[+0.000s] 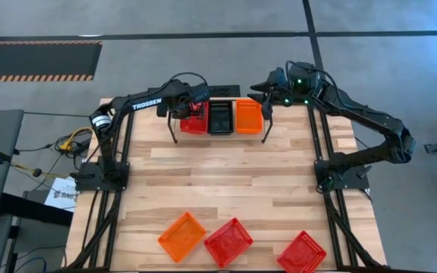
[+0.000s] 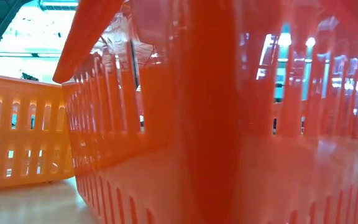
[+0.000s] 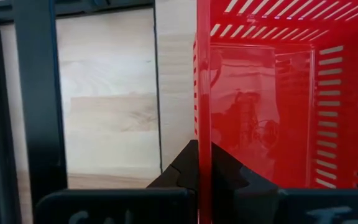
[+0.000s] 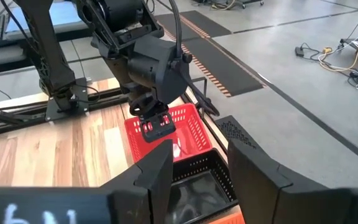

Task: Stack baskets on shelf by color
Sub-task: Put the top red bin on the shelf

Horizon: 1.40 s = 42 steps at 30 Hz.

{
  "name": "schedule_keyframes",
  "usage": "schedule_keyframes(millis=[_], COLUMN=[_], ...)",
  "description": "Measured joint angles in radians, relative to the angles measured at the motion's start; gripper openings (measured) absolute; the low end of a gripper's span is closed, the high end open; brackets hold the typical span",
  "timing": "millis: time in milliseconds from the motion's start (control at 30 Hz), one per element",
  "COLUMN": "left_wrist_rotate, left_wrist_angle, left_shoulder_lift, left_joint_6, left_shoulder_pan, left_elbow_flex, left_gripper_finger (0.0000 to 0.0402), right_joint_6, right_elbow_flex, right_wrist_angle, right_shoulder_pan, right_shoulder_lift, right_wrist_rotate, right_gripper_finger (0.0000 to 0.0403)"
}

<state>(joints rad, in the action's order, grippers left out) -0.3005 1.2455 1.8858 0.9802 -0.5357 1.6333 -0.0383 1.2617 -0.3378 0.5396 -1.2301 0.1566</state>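
Shelf stands at the far edge of the desk, about mid-width. On it, three baskets in a row: red basket toward the left end, black basket in the middle, orange basket toward the right end, each touching its neighbour.

Left end effector is over the red basket on the shelf, fingers pressed together, pinching that basket's wall; in the left wrist view the red wall runs straight up between the dark fingers.

Right end effector hangs just beyond the shelf's right end, near the orange basket, not touching it. Its fingers are spread with nothing between them; black basket visible below the gap.

Near edge of the desk: a loose orange basket left of centre, a loose red basket just beside it, and a second loose red basket toward the near right corner, apart from the other two. All three sit skewed to the desk edge.

Low view is filled by a red basket wall, orange basket beside it.
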Motion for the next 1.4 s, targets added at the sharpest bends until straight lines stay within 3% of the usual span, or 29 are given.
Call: schedule_keyframes(millis=[433, 533, 667, 733, 867, 1067, 1300, 1400], left_wrist_rotate=[-0.004, -0.002, -0.002, -0.002, -0.002, -0.001, -0.001, 0.001], left_wrist_angle=[-0.008, -0.008, -0.007, -0.007, -0.007, -0.007, -0.007, -0.006], left_shoulder_lift=[0.0, 0.0, 0.0, 0.0, 0.0, 0.0, 0.0, 0.0], left_joint_6=[0.02, 0.021, 0.011, 0.01, 0.008, 0.008, 0.008, 0.008], left_shoulder_pan=[0.001, 0.001, 0.001, 0.001, 0.001, 0.003, 0.007, 0.01], left_elbow_flex=[0.0, 0.0, 0.0, 0.0, 0.0, 0.0, 0.0, 0.0], left_gripper_finger=[0.0, 0.0, 0.0, 0.0, 0.0, 0.0, 0.0, 0.0], right_joint_6=[-0.005, 0.009, 0.038, 0.038, 0.033, 0.05, 0.023, -0.021], right_elbow_flex=[-0.033, -0.055, -0.055, -0.055, -0.053, -0.006, 0.074, 0.097], right_wrist_angle=[-0.116, -0.089, -0.057, -0.026, 0.063, 0.203, 0.208, 0.2], right_shoulder_pan=[-0.014, -0.031, -0.031, -0.033, -0.05, -0.058, -0.073, -0.085], right_shoulder_lift=[-0.048, -0.115, -0.214, -0.251, -0.296, -0.399, -0.587, -0.651], right_wrist_rotate=[0.0, 0.034, 0.189, 0.239, 0.262, 0.418, 0.411, 0.348], right_gripper_finger=[0.0153, 0.012, 0.0035, 0.0012, 0.0004, 0.0002, 0.0001, 0.0001])
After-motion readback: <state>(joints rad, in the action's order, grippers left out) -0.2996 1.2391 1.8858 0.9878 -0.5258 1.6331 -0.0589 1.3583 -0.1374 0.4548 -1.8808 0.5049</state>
